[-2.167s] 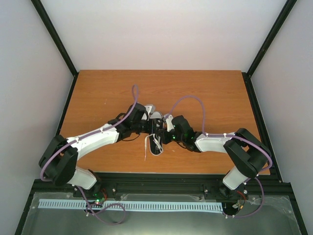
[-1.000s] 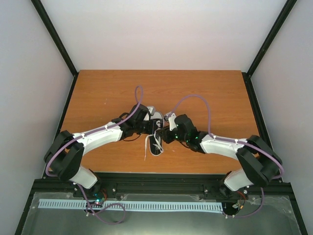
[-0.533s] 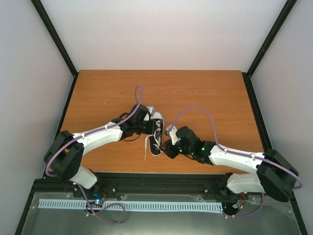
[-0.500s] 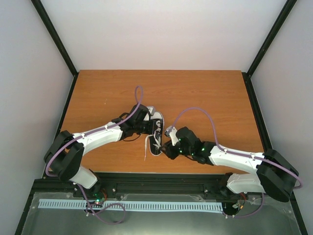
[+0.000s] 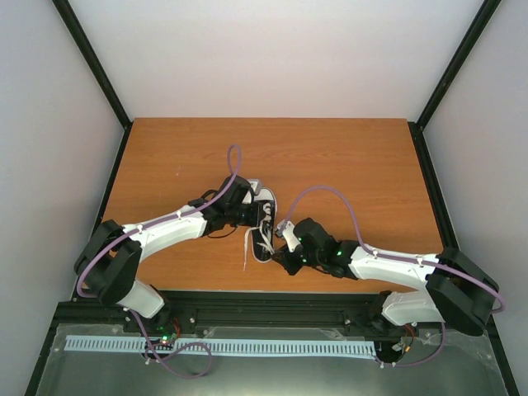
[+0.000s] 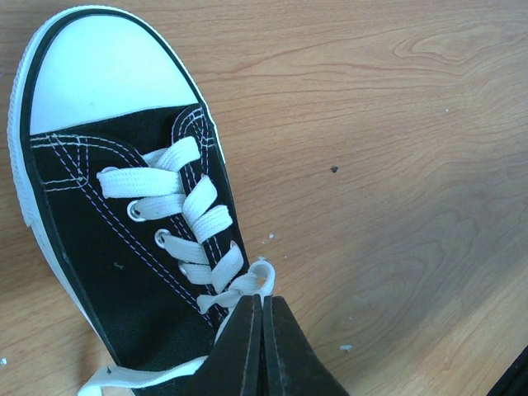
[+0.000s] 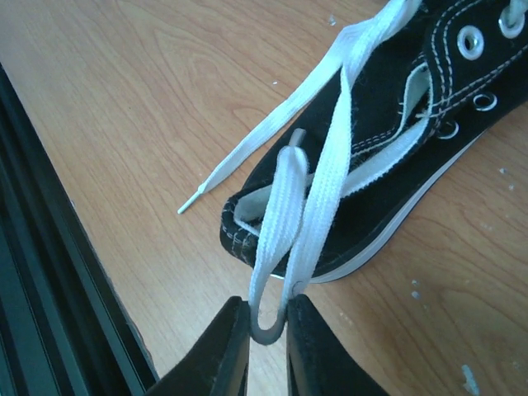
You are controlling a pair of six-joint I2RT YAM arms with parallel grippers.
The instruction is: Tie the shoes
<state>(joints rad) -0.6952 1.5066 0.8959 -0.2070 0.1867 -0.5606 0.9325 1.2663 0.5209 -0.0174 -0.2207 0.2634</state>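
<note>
As sneaker (image 6: 107, 239) lies near-to-far, toe pointing away

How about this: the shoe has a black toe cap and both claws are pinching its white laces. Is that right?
Not quite. The toe cap is white, not black, as the left wrist view shows. The rest holds: the left gripper and the right gripper each pinch the white laces of the shoe.

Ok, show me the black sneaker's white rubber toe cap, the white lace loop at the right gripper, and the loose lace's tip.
white rubber toe cap (image 6: 95, 70): left wrist view, middle of the cap.
white lace loop (image 7: 279, 219): right wrist view, left strand, mid-loop.
loose lace tip (image 7: 190, 204): right wrist view, the aglet end.
</note>
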